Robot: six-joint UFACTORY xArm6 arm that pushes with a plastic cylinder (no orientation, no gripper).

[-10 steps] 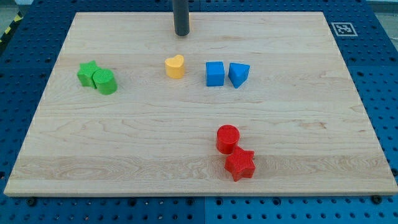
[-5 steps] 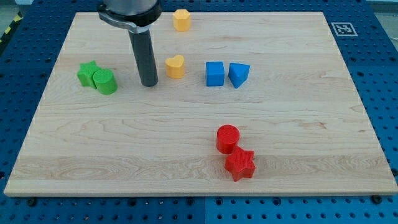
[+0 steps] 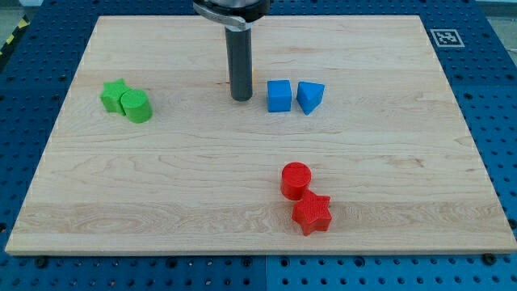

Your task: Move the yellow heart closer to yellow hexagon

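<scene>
While planted at upper centre of the frame, set my tip (image 3: 241, 99) down on the bench (image 3: 161, 194) just left of the blue cube (image 3: 279, 95), near it but apart. Hid almost all of the yellow heart (image 3: 251, 79) behind the rod, leaving only a thin yellow sliver at the rod's right edge, a little above the tip. Could not tell from that sliver whether rod and heart were touching. Carried no jaws at all: a bare rod, with nothing to spread, press together or pinch.

Found no yellow hexagon on the open wood. Judged it most likely masked by the arm's dark collar at the frame's top edge, though unconfirmed.

Judged the step in hand to be the push itself, with the tip on the heart's lower side and the heart lying between it and the top of the frame. Called, for the next move, for a steady slide toward the frame's top, kept centred on the heart lest it slip off rightward toward the blue cube.

Left alone elsewhere: green star (image 3: 114, 94) and green cylinder (image 3: 137, 106) touching at upper left, blue triangle (image 3: 309, 96) just right of the cube, red cylinder (image 3: 296, 179) and red star (image 3: 312, 213) touching at lower right of centre.
</scene>
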